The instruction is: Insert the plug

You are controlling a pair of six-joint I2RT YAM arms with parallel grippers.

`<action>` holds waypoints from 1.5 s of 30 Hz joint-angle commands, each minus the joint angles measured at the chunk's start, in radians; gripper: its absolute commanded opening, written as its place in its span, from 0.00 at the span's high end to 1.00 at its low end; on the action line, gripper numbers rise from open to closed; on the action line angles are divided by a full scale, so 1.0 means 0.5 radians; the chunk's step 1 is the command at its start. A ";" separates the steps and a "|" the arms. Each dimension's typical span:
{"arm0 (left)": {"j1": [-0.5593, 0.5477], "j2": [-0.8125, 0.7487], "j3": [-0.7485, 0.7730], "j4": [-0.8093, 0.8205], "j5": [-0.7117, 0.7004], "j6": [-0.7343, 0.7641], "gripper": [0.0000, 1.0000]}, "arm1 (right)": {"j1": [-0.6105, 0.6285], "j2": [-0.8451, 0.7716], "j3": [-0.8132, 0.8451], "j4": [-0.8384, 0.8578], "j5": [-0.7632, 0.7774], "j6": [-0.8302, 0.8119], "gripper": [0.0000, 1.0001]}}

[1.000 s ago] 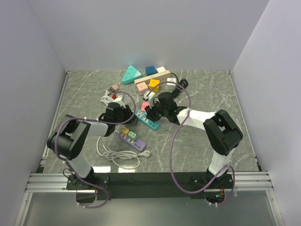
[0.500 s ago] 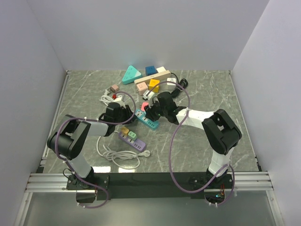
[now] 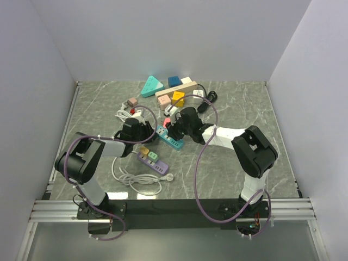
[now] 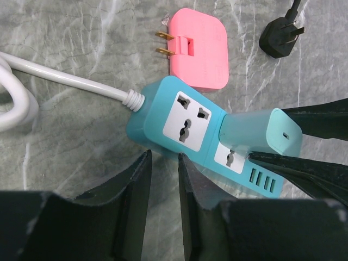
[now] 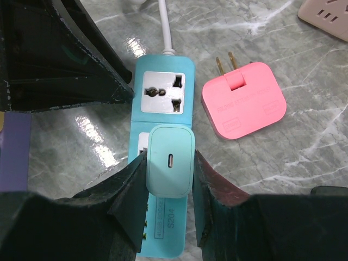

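Observation:
A teal power strip lies mid-table, with a white cord leaving its far end. It shows in the left wrist view and the right wrist view. My right gripper is shut on a mint charger plug, held upright over the strip's second socket; whether its pins are in is hidden. The plug also shows in the left wrist view. My left gripper sits low beside the strip's cord end. Its jaws stand a narrow gap apart with only table between them.
A pink flat plug lies right beside the strip. A black plug lies beyond it. A purple strip with plugs in it and a coiled white cable lie near front left. Beige strips and coloured adapters sit at the back.
My right gripper has shifted slightly left with the mint plug, closer over the teal strip. The left arm has not moved.

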 commanded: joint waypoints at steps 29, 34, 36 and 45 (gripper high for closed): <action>-0.009 -0.189 -0.027 0.056 -0.011 0.060 0.40 | 0.044 -0.081 0.014 -0.203 0.050 0.249 0.36; -0.009 -0.244 -0.045 0.044 -0.030 0.057 0.24 | 0.044 -0.154 -0.026 -0.124 0.050 0.264 0.18; -0.009 -0.287 -0.063 0.031 -0.073 0.051 0.24 | 0.044 -0.224 -0.075 -0.056 0.084 0.277 0.17; -0.006 -0.734 -0.189 -0.146 -0.496 -0.022 0.23 | 0.032 -0.651 -0.446 0.232 0.516 0.475 0.10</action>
